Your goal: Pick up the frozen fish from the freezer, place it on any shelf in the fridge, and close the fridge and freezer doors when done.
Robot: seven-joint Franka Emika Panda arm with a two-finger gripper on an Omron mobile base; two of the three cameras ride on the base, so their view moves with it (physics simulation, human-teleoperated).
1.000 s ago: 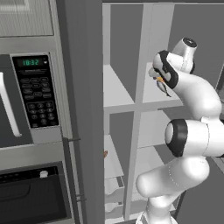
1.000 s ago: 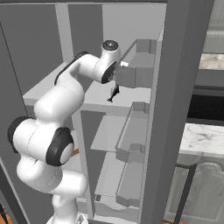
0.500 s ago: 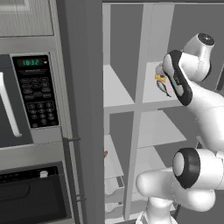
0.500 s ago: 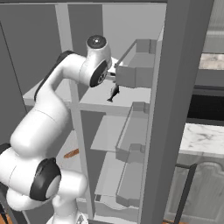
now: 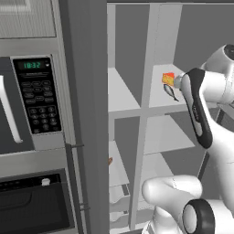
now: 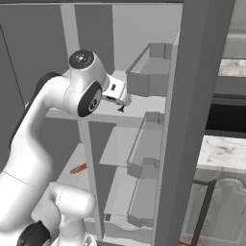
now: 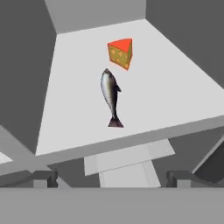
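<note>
Fridge and freezer stand open, frozen fish (image 7: 110,96) lies on the fridge's top shelf (image 7: 175,94) mid-frame in the hand view, long axis up-frame, tail toward the wide-open, empty jaws, cheese wedge (image 7: 120,53) just beyond its head.

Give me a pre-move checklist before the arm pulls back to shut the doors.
1. Fish lying on the fridge shelf: ok, its whole length is on the slab, beside the cheese wedge.
2. Gripper open and free of the fish: ok, the fingertips stand wide apart and clear of it, in front of the shelf edge.
3. Fish back from the shelf edge: ok, the tail stops short of it.
4. Arm out of the fridge: not ok, the hand is at the shelf.
5. Doors shut: not ok, both columns stand open.
6. Freezer door's swing path free: cannot tell.
</note>
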